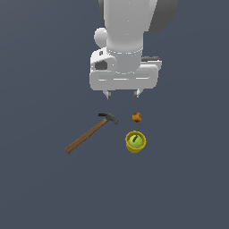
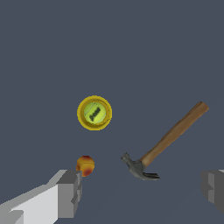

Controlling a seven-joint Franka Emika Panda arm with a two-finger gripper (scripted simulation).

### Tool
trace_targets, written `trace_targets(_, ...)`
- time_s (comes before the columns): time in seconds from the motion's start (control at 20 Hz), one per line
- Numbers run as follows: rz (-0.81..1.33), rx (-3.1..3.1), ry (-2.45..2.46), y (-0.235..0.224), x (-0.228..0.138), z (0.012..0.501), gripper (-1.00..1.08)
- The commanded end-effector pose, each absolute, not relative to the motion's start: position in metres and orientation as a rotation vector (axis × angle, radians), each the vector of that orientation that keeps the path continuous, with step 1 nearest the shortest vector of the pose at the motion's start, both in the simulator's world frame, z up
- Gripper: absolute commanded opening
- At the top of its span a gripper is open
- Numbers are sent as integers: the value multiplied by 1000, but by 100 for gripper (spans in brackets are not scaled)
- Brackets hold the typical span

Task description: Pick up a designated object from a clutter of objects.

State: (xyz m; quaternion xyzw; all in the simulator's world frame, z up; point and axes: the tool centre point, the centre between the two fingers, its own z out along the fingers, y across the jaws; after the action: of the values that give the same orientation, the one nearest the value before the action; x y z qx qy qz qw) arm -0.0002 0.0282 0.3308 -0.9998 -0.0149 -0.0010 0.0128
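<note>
The designated object is a claw hammer with a long brown wooden handle and a dark metal head, lying flat on the grey floor. Its head points toward a small red-yellow fruit. A yellow cup holding a green ball completes the clutter of objects. My gripper hangs open above the floor, behind the hammer head and the fruit, touching nothing. In the wrist view one finger is beside the fruit and the hammer head lies between both fingers.
A plain dark grey floor surrounds the three items. The white arm body fills the upper middle of the exterior view.
</note>
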Motion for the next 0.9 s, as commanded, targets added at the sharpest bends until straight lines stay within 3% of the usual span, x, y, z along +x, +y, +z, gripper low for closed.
trace_targets(0.0, -3, -3116, -46, 28, 0, 331, 100)
trace_targets(0.85, -3, -3109, -44, 20, 7, 320, 100)
